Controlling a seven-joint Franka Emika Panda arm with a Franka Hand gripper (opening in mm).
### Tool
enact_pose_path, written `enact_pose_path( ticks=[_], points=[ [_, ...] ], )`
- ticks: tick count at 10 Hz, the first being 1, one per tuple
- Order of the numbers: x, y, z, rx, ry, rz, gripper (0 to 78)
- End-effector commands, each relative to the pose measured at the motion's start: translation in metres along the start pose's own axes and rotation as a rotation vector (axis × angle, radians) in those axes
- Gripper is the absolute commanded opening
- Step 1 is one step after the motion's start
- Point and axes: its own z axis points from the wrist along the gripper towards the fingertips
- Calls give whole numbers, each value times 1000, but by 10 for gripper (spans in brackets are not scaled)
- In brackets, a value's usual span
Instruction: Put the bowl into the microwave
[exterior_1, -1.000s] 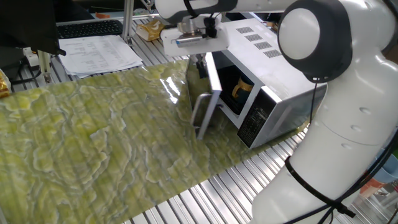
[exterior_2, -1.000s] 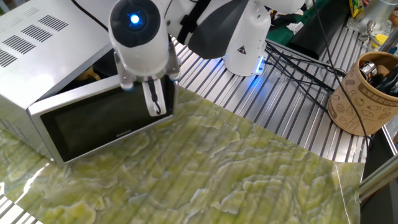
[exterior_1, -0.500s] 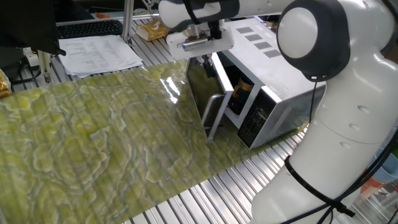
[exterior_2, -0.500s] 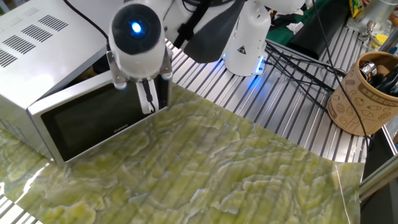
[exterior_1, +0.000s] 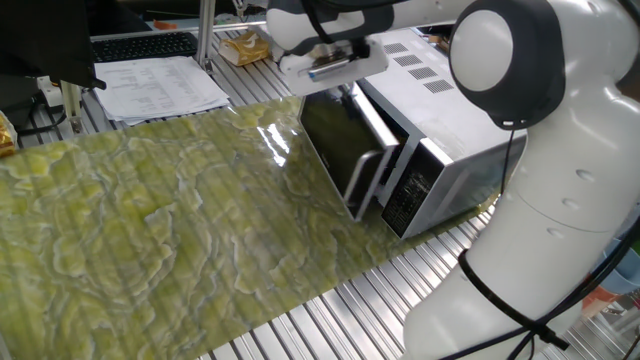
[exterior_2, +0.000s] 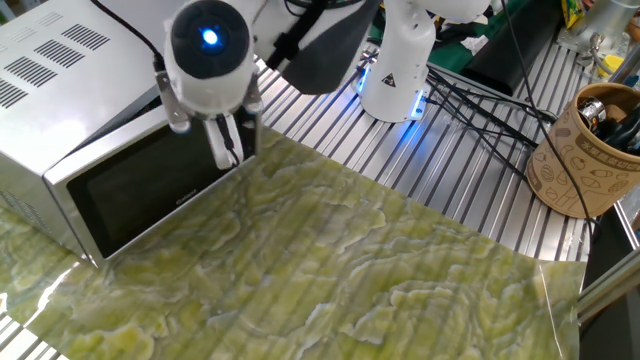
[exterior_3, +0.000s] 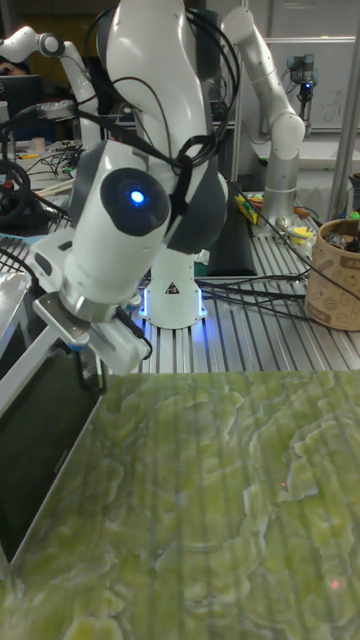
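Door of microwave: swung further toward shut than a second ago, now only slightly ajar. Hand: shifted with it toward the microwave front, fingers pointing down, closed together with no gap, holding nothing, tips against the door's free edge. Bowl: previously glimpsed inside the cavity, now hidden behind the door beside the hand. Green patterned mat on table: spreads outward, unchanged.
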Motion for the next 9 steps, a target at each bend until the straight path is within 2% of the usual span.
enact_pose_path(
  ticks=[1, 3, 5, 6, 7, 9],
  points=[
    [-9, -12, 4, 18, -33, -27, 11],
    [-10, -13, 5, 24, -41, -35, 11],
    [-8, -12, 4, -36, -6, -44, 11],
    [-8, -11, 3, -40, -4, -40, 11],
    [3, 0, -4, -56, 15, 10, 11],
    [21, 11, 1, -64, 24, 45, 11]
  ],
)
